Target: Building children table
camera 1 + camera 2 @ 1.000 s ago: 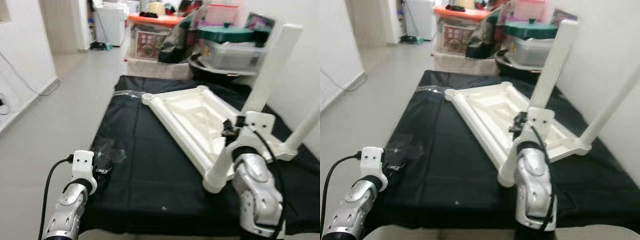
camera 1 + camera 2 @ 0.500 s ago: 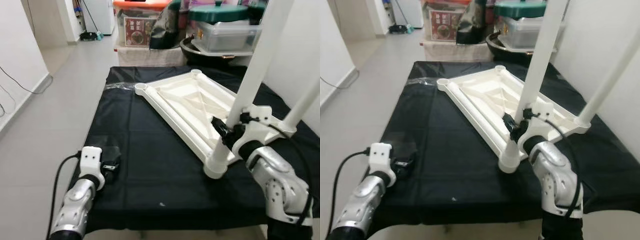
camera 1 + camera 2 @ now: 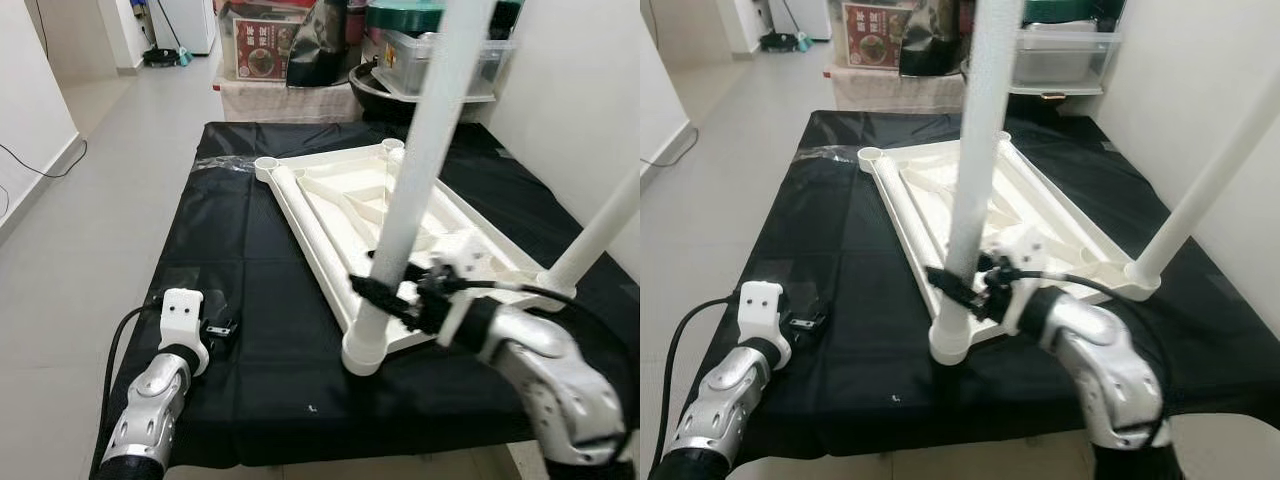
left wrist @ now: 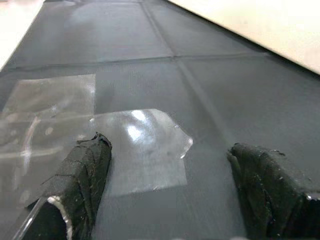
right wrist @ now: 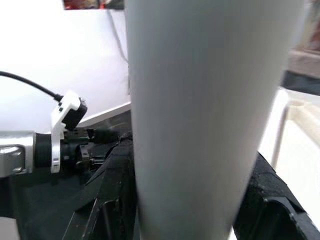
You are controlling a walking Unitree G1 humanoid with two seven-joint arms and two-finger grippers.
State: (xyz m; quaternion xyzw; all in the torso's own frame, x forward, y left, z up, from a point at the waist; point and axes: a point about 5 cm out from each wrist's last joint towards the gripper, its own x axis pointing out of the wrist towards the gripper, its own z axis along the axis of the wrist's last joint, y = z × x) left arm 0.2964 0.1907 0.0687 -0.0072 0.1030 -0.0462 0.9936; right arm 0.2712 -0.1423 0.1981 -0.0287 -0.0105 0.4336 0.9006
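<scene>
Looks like leg-fitting time: right end effector [image 3: 962,280] is clamping the white leg [image 3: 975,170] standing in the tabletop [image 3: 400,215] corner socket; probably needs pushing down next. Left end effector [image 4: 165,185] is hovering spread apart over the bench [image 3: 255,290].

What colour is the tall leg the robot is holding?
White: the round plastic table leg in the right gripper, best in the left eye view.

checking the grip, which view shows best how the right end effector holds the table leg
The right wrist view: the white table leg sits between both black fingers. The eye views show the right end effector clamped low on the upright leg, above its corner socket, with one finger hidden.
</scene>
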